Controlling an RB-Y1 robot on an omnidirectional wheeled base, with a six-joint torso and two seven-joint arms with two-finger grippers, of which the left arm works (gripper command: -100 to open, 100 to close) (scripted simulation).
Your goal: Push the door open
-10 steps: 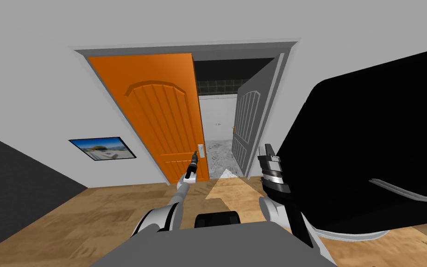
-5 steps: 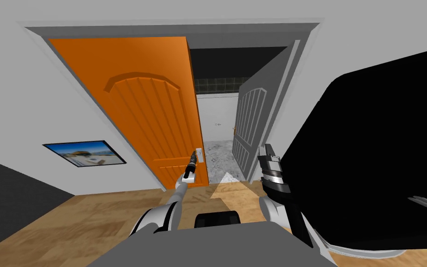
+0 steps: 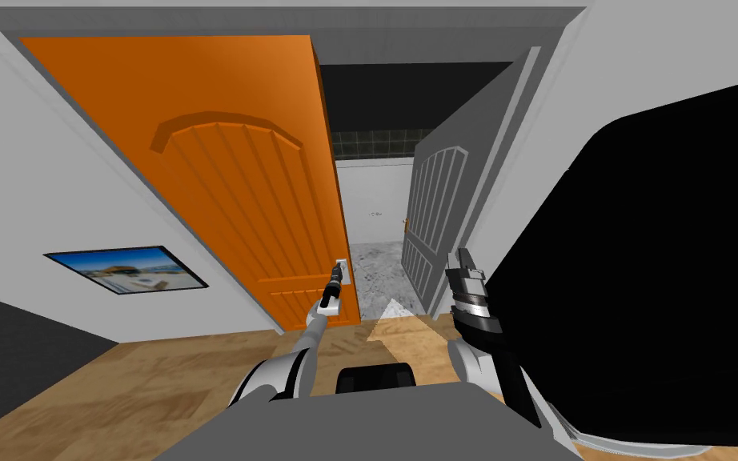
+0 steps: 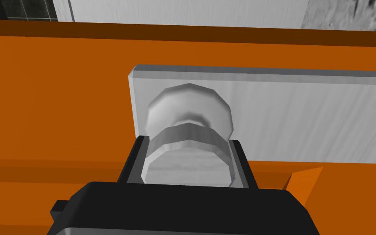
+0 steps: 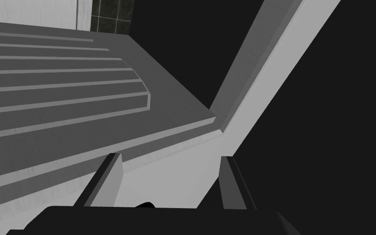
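An orange panelled door point(image 3: 231, 176) fills the left half of a double doorway, standing slightly ajar. Its grey round knob point(image 4: 189, 122) sits on a pale plate point(image 4: 305, 118) near the door's free edge. My left gripper point(image 4: 188, 155) is shut on that knob, its fingers pressing both sides, and it also shows small by the plate in the head view point(image 3: 332, 290). The right-hand grey door leaf point(image 3: 435, 224) is swung inward. My right gripper point(image 5: 171, 175) stands open, raised by the right door jamb point(image 3: 511, 160) with nothing between its fingers.
Through the gap lies a mottled grey floor point(image 3: 375, 268) and a white wall. A framed picture point(image 3: 126, 270) hangs on the wall left of the door. A large black area point(image 3: 663, 264) covers the right side. Wood floor point(image 3: 159, 376) lies under me.
I have moved closer to the doorway, so the orange door looms larger and higher. My left gripper has come up to the knob. The right arm has held its pose.
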